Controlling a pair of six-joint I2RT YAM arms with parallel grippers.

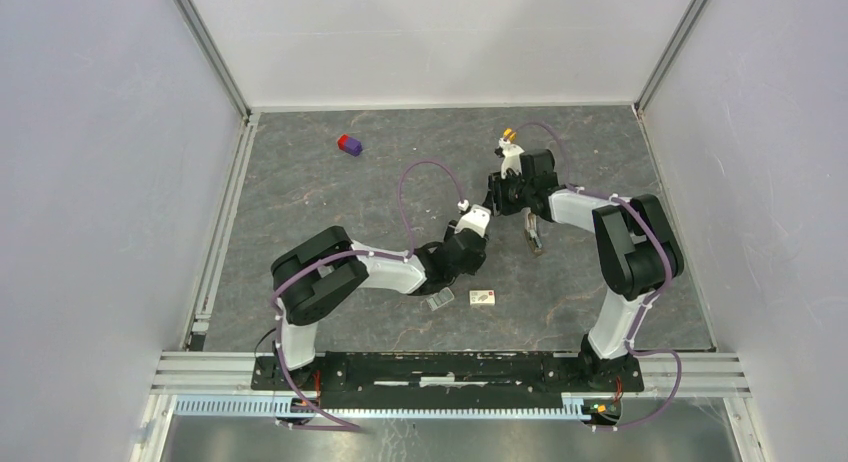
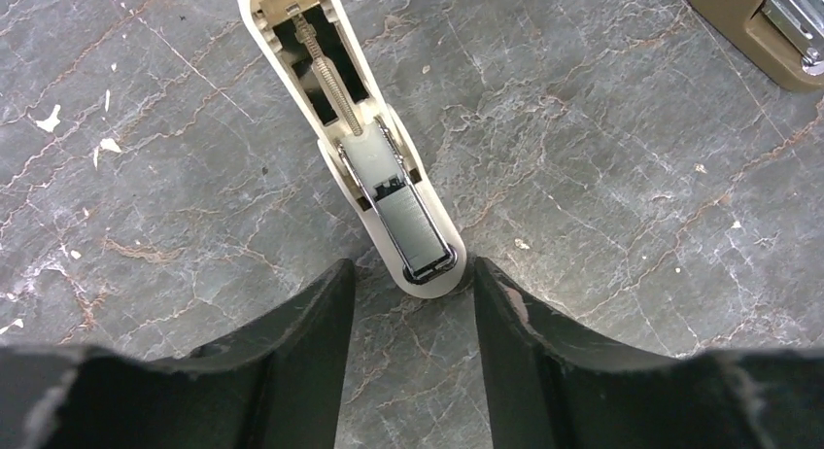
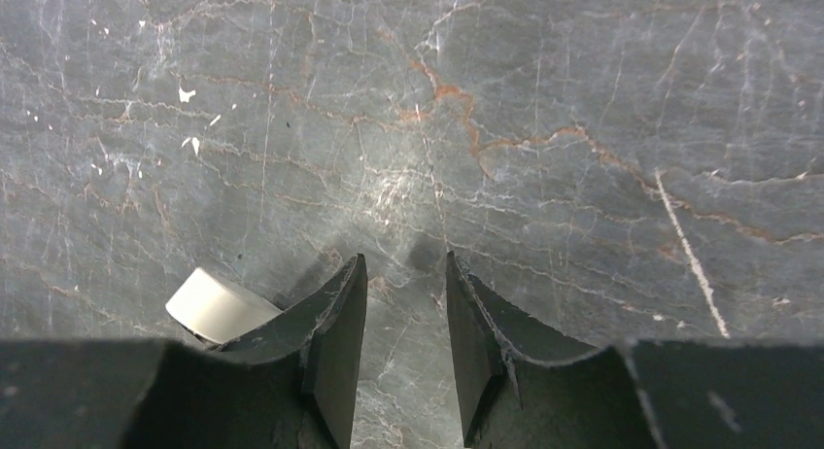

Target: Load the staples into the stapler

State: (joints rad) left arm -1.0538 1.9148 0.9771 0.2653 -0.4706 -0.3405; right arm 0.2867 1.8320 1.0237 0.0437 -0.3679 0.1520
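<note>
The stapler [image 2: 374, 143] lies open on the table in the left wrist view. It is a cream arm with a spring and a chrome channel facing up. A grey strip [image 2: 410, 221] sits in the front of the channel. My left gripper [image 2: 413, 274] is open, with the stapler's rounded tip between its fingertips and close to the right finger [image 2: 500, 303]. My right gripper [image 3: 406, 264] is open and empty over bare table, and a white rounded end [image 3: 216, 306] shows beside its left finger. In the top view both grippers [image 1: 470, 237] [image 1: 505, 197] meet mid-table and hide the stapler.
A tan piece with chrome metal [image 2: 768, 26] lies to the right, also in the top view [image 1: 533, 232]. A small white box [image 1: 484, 298] and a clear plastic piece [image 1: 438, 302] lie nearer the bases. A red and purple cube [image 1: 349, 144] sits far left.
</note>
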